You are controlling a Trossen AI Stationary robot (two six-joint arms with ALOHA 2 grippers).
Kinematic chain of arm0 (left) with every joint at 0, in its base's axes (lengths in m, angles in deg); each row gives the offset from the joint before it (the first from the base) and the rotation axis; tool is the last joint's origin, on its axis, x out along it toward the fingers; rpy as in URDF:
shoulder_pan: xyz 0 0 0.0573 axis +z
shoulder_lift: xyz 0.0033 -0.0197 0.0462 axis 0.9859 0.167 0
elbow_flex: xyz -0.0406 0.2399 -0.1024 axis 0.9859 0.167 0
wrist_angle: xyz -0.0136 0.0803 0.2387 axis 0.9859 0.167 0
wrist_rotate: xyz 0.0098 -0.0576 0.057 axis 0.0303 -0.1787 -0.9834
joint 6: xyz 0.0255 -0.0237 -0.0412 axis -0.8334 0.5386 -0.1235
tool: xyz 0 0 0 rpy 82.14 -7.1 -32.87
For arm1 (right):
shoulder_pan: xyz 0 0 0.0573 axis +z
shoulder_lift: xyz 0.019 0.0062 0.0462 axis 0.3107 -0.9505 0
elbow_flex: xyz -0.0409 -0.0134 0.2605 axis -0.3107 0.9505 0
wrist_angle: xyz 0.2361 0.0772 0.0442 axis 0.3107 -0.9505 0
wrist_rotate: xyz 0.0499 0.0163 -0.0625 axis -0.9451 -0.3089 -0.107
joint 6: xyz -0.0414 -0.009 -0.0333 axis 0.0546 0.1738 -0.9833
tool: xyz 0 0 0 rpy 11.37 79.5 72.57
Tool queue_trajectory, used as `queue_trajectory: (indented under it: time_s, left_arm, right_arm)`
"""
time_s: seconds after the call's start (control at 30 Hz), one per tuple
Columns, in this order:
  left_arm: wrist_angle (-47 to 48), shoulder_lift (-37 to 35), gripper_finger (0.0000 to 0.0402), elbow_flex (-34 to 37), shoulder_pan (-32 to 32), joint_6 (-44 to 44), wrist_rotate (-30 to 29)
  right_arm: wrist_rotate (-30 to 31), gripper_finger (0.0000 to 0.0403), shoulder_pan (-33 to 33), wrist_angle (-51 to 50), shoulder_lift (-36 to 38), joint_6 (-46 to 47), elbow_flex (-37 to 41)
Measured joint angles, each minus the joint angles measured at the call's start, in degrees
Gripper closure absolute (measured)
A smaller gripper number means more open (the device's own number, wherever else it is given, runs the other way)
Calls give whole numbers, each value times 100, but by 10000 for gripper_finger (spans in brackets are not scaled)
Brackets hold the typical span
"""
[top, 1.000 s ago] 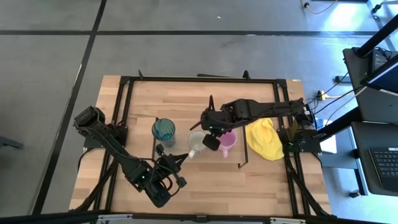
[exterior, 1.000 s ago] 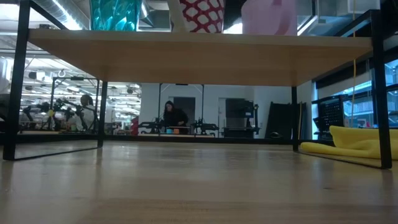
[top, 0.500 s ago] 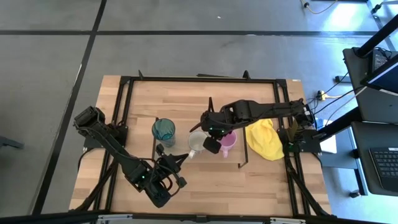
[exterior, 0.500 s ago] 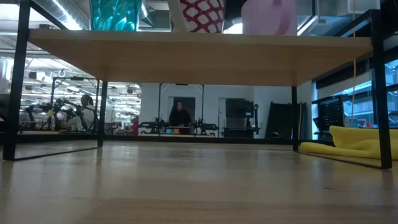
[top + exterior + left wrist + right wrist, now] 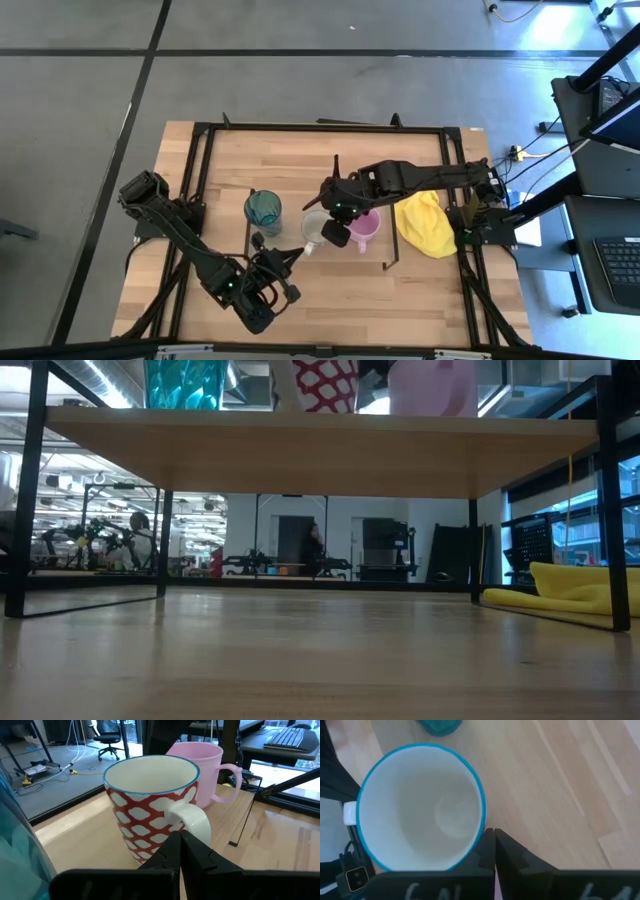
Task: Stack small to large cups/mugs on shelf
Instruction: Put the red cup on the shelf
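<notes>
Right tool (image 5: 338, 236) closed, empty, above the white mug (image 5: 317, 227) on the shelf (image 5: 320, 450), likely nudging it; left tool (image 5: 180, 851) closed, waiting beside its handle.

Yellow cloth (image 5: 424, 223) crumpled on tabletop (image 5: 330, 290); person (image 5: 312, 547) in room behind.

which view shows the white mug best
Left wrist view: the white mug shows whole, with red pattern, blue rim and handle. Right wrist view looks into its bare inside. High view gives a small top-down rim beside the right gripper. Low view catches only its lower part on the shelf.
</notes>
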Motion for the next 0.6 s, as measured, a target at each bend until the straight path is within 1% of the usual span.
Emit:
queue_trajectory:
  time_s: [0.23,0.6]
  left_arm:
    - [-28,0,401,0,0,-2,242]
    - [-225,0,401,0,0,-6,255]
  right_arm:
    - [2,400,-27,25,0,-52,0]
    - [6,400,-66,406,0,-74,0]
